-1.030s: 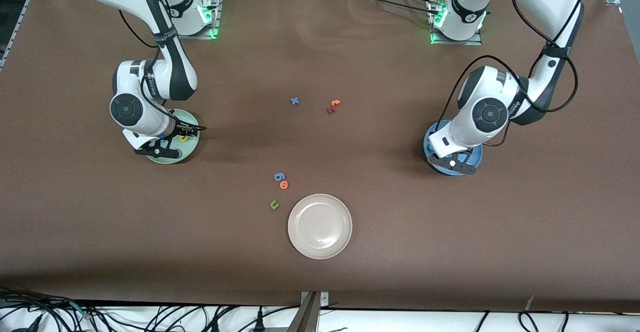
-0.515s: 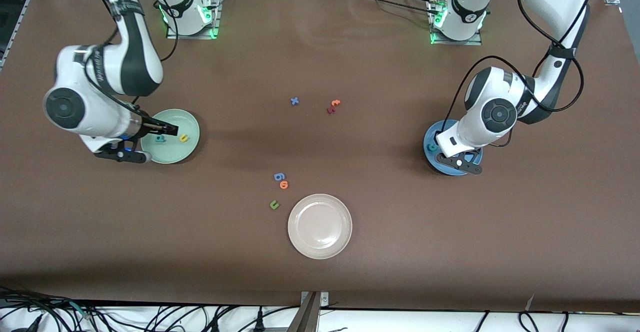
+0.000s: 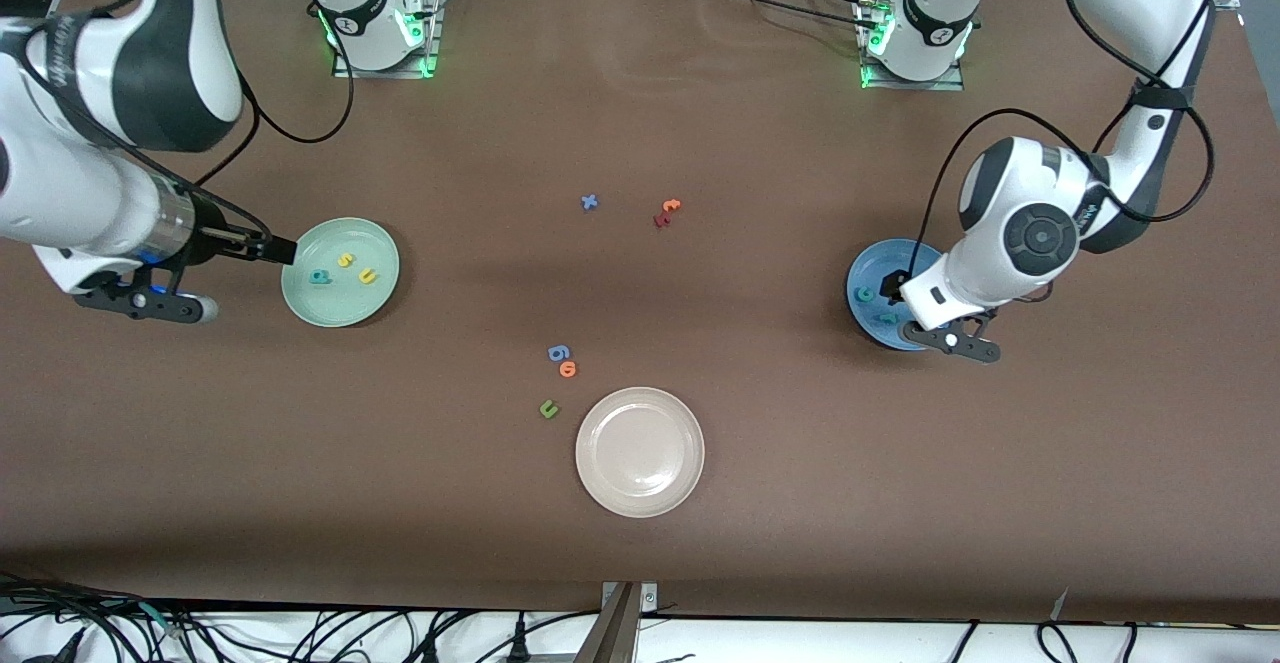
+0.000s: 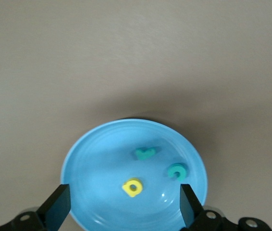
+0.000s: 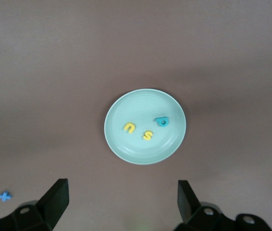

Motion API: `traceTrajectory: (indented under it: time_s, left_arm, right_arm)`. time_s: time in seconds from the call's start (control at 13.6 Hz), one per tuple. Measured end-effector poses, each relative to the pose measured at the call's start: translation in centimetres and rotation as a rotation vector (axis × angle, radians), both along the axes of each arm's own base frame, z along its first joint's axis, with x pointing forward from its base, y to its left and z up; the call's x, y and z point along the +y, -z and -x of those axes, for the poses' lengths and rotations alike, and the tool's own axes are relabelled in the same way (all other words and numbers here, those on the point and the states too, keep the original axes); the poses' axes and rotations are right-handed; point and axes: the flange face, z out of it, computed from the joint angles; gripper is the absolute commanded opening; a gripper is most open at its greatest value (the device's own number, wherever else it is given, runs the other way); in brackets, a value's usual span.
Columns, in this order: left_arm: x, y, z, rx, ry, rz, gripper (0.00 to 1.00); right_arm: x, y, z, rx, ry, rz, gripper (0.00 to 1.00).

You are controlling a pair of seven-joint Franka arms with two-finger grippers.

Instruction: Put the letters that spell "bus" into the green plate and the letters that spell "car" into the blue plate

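Observation:
The green plate [image 3: 340, 298] holds the teal b [image 3: 320, 277], the yellow s [image 3: 346, 260] and the yellow u [image 3: 368, 276]; the right wrist view shows all of them in the plate [image 5: 126, 149]. My right gripper [image 3: 268, 247] [image 5: 121, 202] hangs open and empty just off that plate's rim, toward the right arm's end of the table. The blue plate [image 3: 868, 268] [image 4: 92, 159] holds the teal c [image 4: 177, 171], the thin teal r [image 4: 144, 153] and the yellow a [image 4: 132, 187]. My left gripper [image 3: 900, 303] [image 4: 121, 211] hovers open and empty over it.
A beige-white plate [image 3: 640, 483] lies near the front camera. Beside it are a dark green u [image 3: 548, 408], an orange o [image 3: 568, 369] and a blue g-like letter [image 3: 558, 352]. Mid-table lie a blue x [image 3: 589, 202], an orange t [image 3: 670, 206] and a red letter [image 3: 661, 219].
My right gripper has risen and drawn back off the green plate, where the yellow s now shows. My left gripper has opened and lifted over the blue plate.

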Motion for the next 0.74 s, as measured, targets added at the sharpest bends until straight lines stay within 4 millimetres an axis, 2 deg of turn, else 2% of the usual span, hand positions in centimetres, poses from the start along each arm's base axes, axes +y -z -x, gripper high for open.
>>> traceTrajectory:
  time_s: [0.15,0.29,0.44,0.59,0.74]
  left_arm:
    - [1.6,-2.1,-1.0,0.031,-0.045,0.002,1.00]
    - [3.3,-6.3,-2.5,0.059,-0.080,-0.013,1.00]
    - [5.4,-9.8,-3.4,0.065,-0.119,-0.020,1.00]
    - [7.3,-11.4,-3.5,0.081,-0.157,-0.016,1.00]
    - [7.7,-12.8,-3.3,0.094,-0.168,-0.015,1.00]
  right_arm:
    - [0.4,-2.7,0.0,-0.009,-0.006,-0.002,1.00]
    - [0.6,-3.9,0.0,-0.022,-0.010,-0.002,1.00]
    - [0.7,-3.7,-0.1,-0.020,-0.011,0.000,1.00]
    - [0.8,-3.3,-0.2,-0.015,-0.011,0.004,1.00]
    - [0.7,-3.3,-0.3,-0.014,-0.012,0.004,1.00]
